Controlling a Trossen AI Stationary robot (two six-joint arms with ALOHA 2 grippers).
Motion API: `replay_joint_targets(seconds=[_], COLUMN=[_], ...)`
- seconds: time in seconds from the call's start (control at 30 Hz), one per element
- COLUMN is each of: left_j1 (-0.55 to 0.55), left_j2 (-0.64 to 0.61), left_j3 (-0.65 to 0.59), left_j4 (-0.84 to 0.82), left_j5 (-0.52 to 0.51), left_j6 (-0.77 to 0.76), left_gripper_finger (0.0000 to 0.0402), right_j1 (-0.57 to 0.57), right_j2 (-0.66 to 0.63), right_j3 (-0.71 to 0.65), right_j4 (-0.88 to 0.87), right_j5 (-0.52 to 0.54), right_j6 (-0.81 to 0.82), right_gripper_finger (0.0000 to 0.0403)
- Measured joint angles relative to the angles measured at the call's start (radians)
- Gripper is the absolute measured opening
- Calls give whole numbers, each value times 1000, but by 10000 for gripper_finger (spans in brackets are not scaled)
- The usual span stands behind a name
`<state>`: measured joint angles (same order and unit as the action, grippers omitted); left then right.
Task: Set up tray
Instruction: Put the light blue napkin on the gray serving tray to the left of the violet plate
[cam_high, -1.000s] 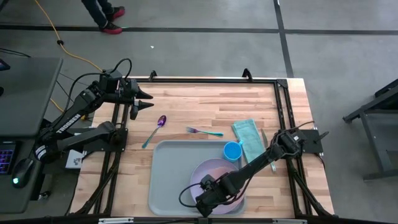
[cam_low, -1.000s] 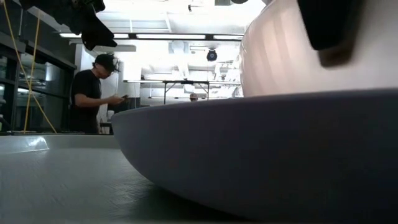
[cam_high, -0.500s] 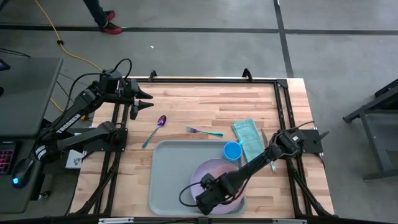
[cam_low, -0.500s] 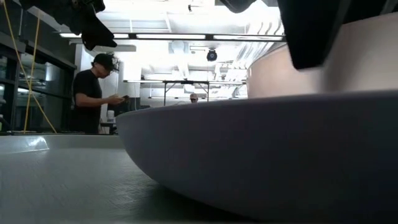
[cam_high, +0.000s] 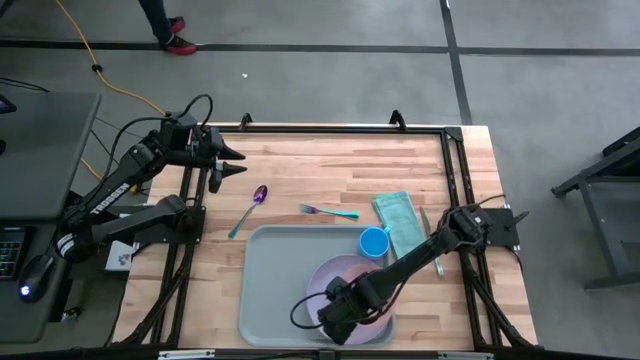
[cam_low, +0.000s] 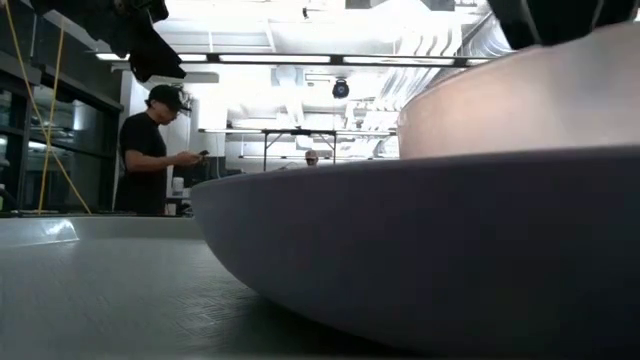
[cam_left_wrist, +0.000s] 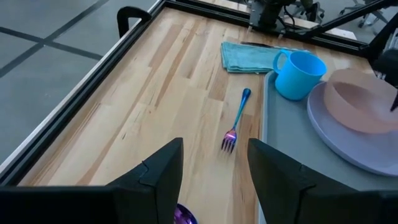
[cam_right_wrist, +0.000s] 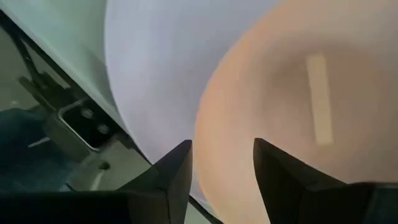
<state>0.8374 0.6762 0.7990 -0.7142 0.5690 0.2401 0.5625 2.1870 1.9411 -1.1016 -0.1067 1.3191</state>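
No legible text, label, brand, number or sign is found on any item in these views except the pale lettering along the left arm (cam_high: 100, 205), which reads 'TROSSEN'.

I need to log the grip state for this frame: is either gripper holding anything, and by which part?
Nothing is held. The right gripper hangs open just above the pink bowl on the tray; the left gripper is open over bare table.
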Motion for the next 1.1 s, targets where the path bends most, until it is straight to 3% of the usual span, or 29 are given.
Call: replay_joint_targets(seconds=[0.3, 0.5, 0.63, 0.8, 1.1], left_j1=[0, 0, 0, 0, 0], left_j2=[0, 0, 0, 0, 0], left_j3=[0, 0, 0, 0, 0], left_j4=[-21, -21, -21, -21, -20], left_j5=[0, -1, -2, -4, -4], left_j6=[1, 1, -1, -5, -10], left_gripper_finger=[211, 211, 211, 211, 211], right_j1=[-14, -12, -16, -43, -129], right_j2=[-122, -235, -311, -387, -472], right_j3=[0, 0, 1, 1, 1], right_j4=[-68, -65, -67, -72, -136], right_j5=[78, 277, 451, 580, 654], right_j6=[-24, -51, -127, -240, -446], right_gripper_finger=[139, 120, 101, 74, 15])
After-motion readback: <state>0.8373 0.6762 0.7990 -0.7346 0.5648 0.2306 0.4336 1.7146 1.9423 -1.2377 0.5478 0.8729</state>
